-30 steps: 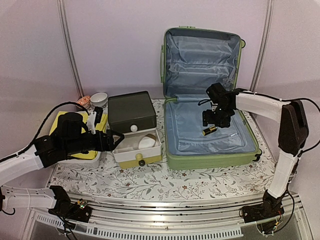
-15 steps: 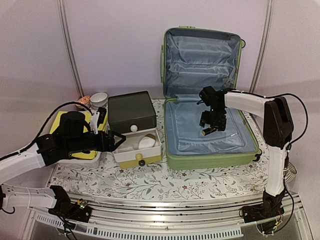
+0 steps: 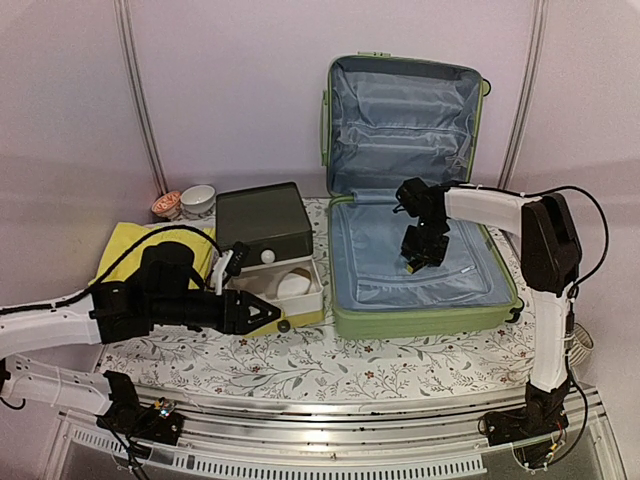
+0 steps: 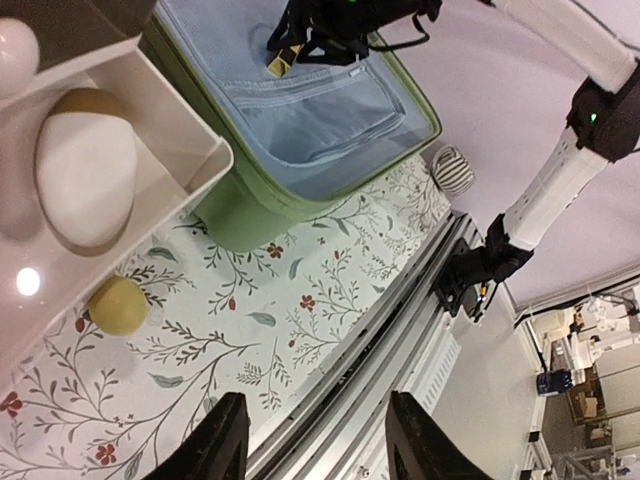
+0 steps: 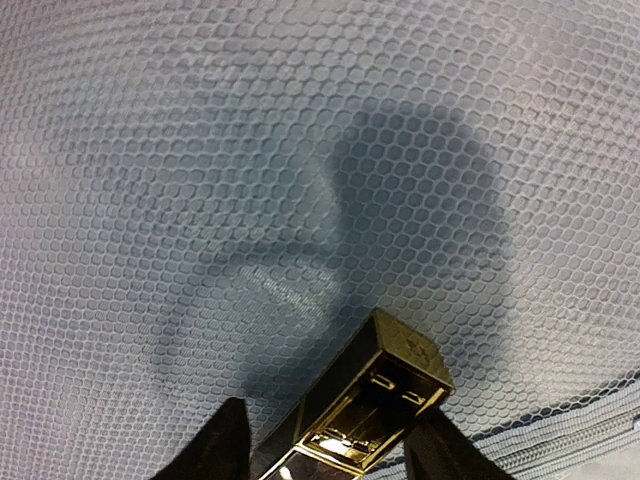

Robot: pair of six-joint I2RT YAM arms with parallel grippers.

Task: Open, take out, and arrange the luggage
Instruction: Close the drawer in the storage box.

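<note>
The left gripper (image 3: 266, 315) hovers well above the counter (image 3: 400, 378), fingers apart with nothing between them. Just behind it is the front edge of the pulled-out drawer (image 3: 262, 298), with a white oval piece (image 4: 85, 180) lying inside. The drawer's yellow knob (image 4: 118, 305) sits just beside the fingertips. In front of this gripper a strip of bare flowered counter runs along the near edge.

To its right, across a narrow gap from the drawer, stands the green front wall of the luggage (image 3: 420, 322). The luggage lies open, base flat on the counter and lid upright against the back wall.

The right gripper (image 3: 421, 258) is down inside the base, near its middle, on the pale blue mesh lining. Free lining lies on every side out to the green rim. Its fingers (image 5: 215, 445) stand close on either side of a gold case (image 5: 365, 405) resting on the mesh. Whether they actually clamp it cannot be told. A zipper line (image 5: 560, 440) runs just beside the case.
</note>
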